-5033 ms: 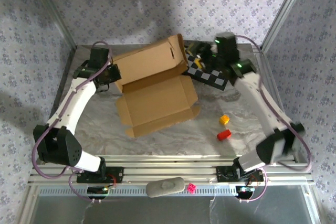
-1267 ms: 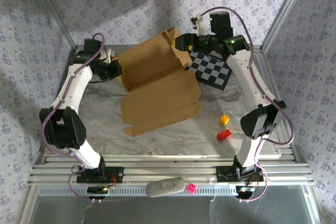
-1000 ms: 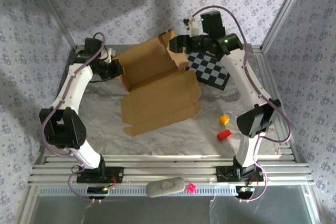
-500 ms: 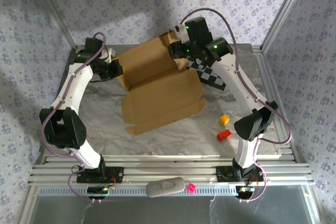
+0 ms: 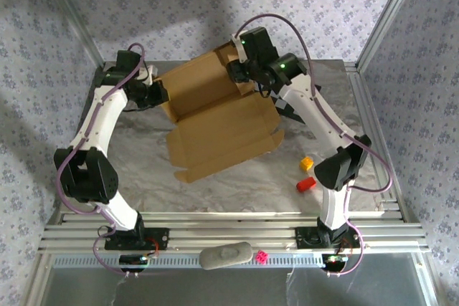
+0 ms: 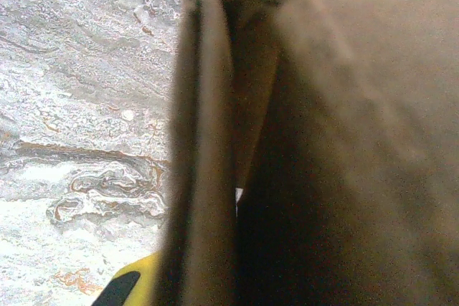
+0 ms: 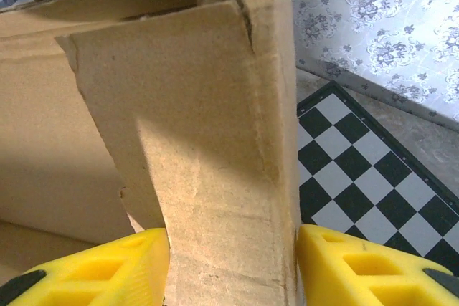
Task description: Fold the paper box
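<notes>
The paper box (image 5: 222, 134) is a brown cardboard sheet, its front part flat on the table and its rear panel (image 5: 201, 84) standing up. My left gripper (image 5: 156, 95) is shut on the panel's left edge. In the left wrist view, cardboard (image 6: 323, 141) is close up, with one yellow finger (image 6: 125, 288) beside it. My right gripper (image 5: 239, 73) is at the panel's right end. In the right wrist view, its yellow fingers (image 7: 107, 270) press both sides of an upright side flap (image 7: 215, 148), which bends between them.
A black-and-white checkered board (image 7: 358, 170) lies just right of the box, partly under my right arm (image 5: 308, 105). An orange block (image 5: 306, 163) and a red block (image 5: 306, 183) sit on the table at the right. Frame posts and patterned walls enclose the table.
My right gripper has swung left from above the checkered board to the box's right flap, and its jaws have narrowed onto it. The box shifted slightly. The left arm has barely shifted, but its gripper has turned.
</notes>
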Motion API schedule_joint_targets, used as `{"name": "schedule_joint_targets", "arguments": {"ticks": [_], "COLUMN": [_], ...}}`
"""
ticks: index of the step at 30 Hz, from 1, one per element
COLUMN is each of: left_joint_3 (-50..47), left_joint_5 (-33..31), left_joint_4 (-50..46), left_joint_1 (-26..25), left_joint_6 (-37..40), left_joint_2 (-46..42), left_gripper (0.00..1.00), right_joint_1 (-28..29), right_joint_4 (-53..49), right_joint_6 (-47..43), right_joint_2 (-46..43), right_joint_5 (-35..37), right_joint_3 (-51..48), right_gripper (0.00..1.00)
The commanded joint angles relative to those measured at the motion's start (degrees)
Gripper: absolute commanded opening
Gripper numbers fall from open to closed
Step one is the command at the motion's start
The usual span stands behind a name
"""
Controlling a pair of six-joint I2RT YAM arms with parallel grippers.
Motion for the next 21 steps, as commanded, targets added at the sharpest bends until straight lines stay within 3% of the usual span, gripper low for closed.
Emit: {"name": "schedule_joint_targets", "arguments": {"ticks": [1,5,8,14,21], "left_joint_3": [3.0,3.1,3.2,3.2,3.3], "left_joint_5": [1.8,2.3,2.8,4.3,5.3], "left_joint_4": [-0.3,0.0,0.4,2.2,3.2], "left_joint_1": [-0.3,-0.3,-0.5,-1.0,-1.6], "left_joint_6": [-0.2,0.0,0.5,1.6,2.1], "left_joint_2": [0.1,0.2,0.2,-0.4,-0.7], "left_gripper": [0.00,0.00,0.00,0.00,0.00], "right_joint_1": [-1.0,-3.9,-4.6,-4.7,-4.1], "right_joint_4": [-0.7,0.2,-0.2,-1.1,-1.8], "right_joint_6": [0.4,2.0,2.0,1.1,0.1], "right_joint_2": [-0.1,-0.2,0.6,1.8,3.7], "right_joint_5": [-3.8,-14.4,-17.4,-15.6,-9.2], "right_joint_3": [0.3,0.4,1.4,1.5,3.8], "right_gripper": [0.53,0.49,0.49,0.53,0.47]}}
